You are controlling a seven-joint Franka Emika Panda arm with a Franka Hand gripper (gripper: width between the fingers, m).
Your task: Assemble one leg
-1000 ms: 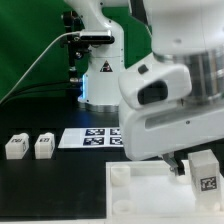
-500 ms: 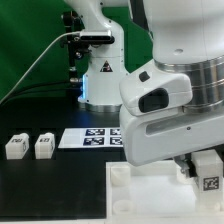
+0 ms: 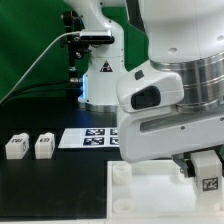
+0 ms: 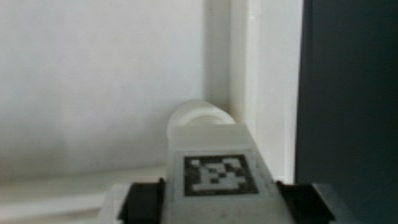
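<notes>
My gripper (image 3: 203, 172) is shut on a leg (image 3: 207, 170), a small white block with a black-and-white tag, held over the large white square tray-like piece (image 3: 150, 195) near its corner at the exterior view's right. In the wrist view the leg (image 4: 217, 150) sits between my dark fingers (image 4: 146, 200), its end above a round corner socket (image 4: 208, 112) of the tray-like piece (image 4: 89, 90). Two more legs (image 3: 15, 146) (image 3: 43, 146) lie on the black table at the exterior view's left.
The marker board (image 3: 88, 138) lies flat on the table behind the tray-like piece. The arm's white base (image 3: 100, 70) and black cables stand at the back. My arm's bulky white wrist (image 3: 165, 100) hides much of the right side.
The held leg has stayed at about the same height near the tray-like piece's right corner. The arm has shifted a little. The two loose legs have not moved.
</notes>
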